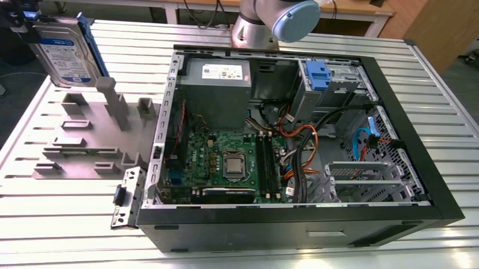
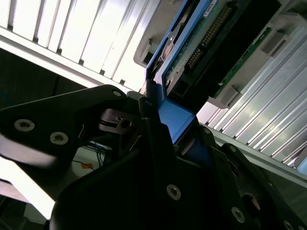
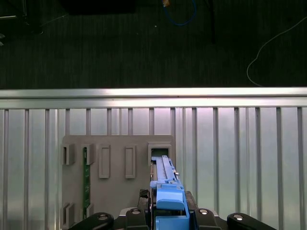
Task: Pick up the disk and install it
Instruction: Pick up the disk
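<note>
The disk [image 1: 66, 51], a silver drive with a white-and-blue label and a blue frame, stands on edge in the air at the exterior view's far left. It hangs over the grey slotted fixture [image 1: 86, 137]. My gripper [image 1: 31, 23] is shut on its upper end. In the first wrist view the blue frame [image 3: 168, 196] runs from between my gripper [image 3: 168, 215] toward an open slot [image 3: 160, 151] in the fixture [image 3: 117, 191]. The second wrist view shows the disk's circuit-board side [image 2: 211, 43] and the blue frame [image 2: 175, 120] clamped between black fingers [image 2: 148, 120].
An open black computer case [image 1: 419, 185] lies on the slatted aluminium table [image 1: 67, 224]. Inside are a grey power-supply box [image 1: 217, 84], a motherboard [image 1: 228, 162], cables and a blue latch [image 1: 318, 73] at the drive bay. A green board [image 3: 86, 177] stands in one fixture slot. The arm's base [image 1: 258, 25] rises behind the case.
</note>
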Controlling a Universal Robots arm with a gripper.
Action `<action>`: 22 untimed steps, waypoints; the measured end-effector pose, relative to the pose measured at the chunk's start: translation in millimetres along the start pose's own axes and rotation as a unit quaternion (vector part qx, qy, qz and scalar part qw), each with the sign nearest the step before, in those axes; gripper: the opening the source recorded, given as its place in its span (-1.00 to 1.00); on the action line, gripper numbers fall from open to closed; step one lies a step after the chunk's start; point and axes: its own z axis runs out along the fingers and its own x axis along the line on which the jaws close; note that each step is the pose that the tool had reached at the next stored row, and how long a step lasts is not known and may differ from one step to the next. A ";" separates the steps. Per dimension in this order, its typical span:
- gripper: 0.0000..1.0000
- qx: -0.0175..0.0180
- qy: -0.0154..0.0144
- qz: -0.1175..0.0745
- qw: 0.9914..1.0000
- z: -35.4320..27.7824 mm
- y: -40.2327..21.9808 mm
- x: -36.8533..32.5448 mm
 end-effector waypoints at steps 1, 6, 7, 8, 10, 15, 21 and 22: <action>-0.27 0.000 0.000 0.000 1.000 -0.3 0.0 0.0; -0.27 0.000 0.000 0.000 1.000 -1.4 0.0 0.0; -0.27 0.000 0.000 0.000 1.000 -1.6 0.0 0.0; -0.27 0.000 0.000 0.000 1.000 -1.9 0.0 0.0; -0.27 0.000 0.000 0.000 1.000 -2.3 0.0 0.0; -0.27 0.000 0.000 0.000 1.000 -4.9 0.1 0.0; -0.27 0.000 0.000 0.000 1.000 -5.3 0.1 0.1; -0.27 0.000 0.000 0.000 1.000 -5.9 0.1 0.1</action>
